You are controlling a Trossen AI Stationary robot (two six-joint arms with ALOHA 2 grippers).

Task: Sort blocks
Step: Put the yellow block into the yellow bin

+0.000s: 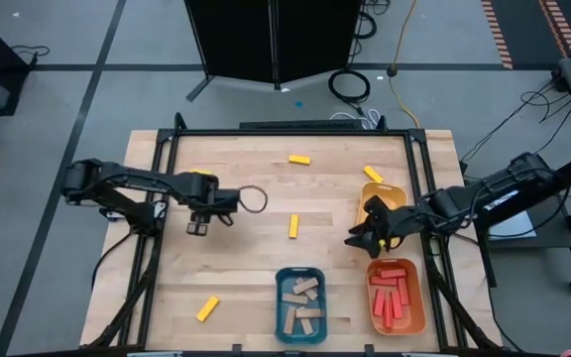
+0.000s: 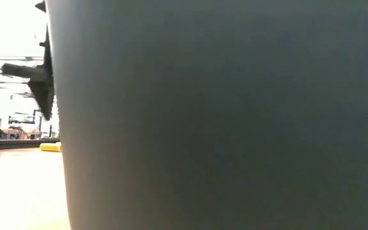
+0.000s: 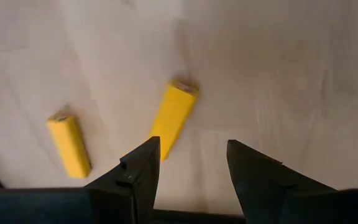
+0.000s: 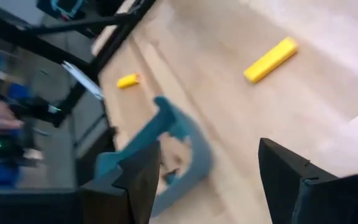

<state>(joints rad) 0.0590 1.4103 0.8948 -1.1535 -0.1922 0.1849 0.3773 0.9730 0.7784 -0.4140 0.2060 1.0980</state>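
Yellow blocks lie flat on the wooden table: one at the far middle, one by the yellow tray, one in the middle, one near left. Tan blocks fill the blue tray; red blocks fill the orange tray. My left gripper hangs open over the left half, pointing down, with two yellow blocks beyond its fingers. My right gripper is open and empty left of the yellow tray, facing the blue tray.
A dark metal frame runs around the table's edges. In the low view a dark grey wall fills nearly the whole picture; a strip of table with a yellow block, the lab behind and a dark gripper show beside it. Bare wood lies between the arms.
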